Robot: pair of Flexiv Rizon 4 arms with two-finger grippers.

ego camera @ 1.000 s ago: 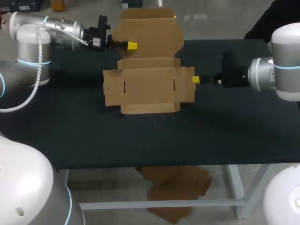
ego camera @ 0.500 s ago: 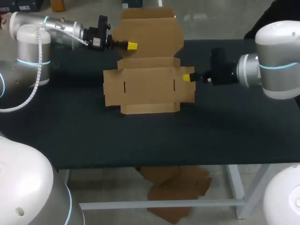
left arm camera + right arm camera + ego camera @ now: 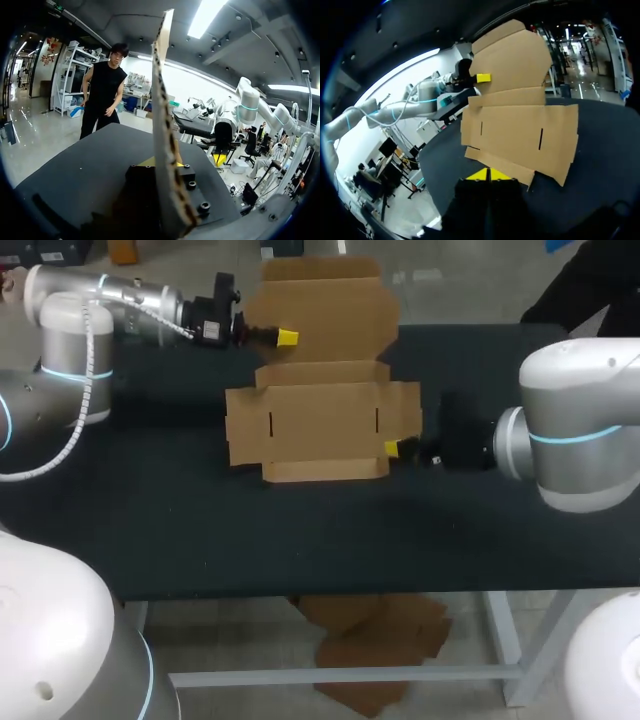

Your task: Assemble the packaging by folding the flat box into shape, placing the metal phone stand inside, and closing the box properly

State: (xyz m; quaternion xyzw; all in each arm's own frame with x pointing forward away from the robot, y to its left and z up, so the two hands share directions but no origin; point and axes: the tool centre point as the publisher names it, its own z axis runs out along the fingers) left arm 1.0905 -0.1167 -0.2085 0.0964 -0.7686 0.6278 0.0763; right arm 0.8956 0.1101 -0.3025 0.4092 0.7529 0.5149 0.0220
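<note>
Head view: far flap of flat box [image 3: 320,420] in grip of left tool [image 3: 287,337]; right tool [image 3: 392,448] tips together, apparently at box corner.

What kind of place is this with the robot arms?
Probably a robot lab or test workshop. A robot's left claw and right claw are at a flat cardboard box on a dark table.
</note>
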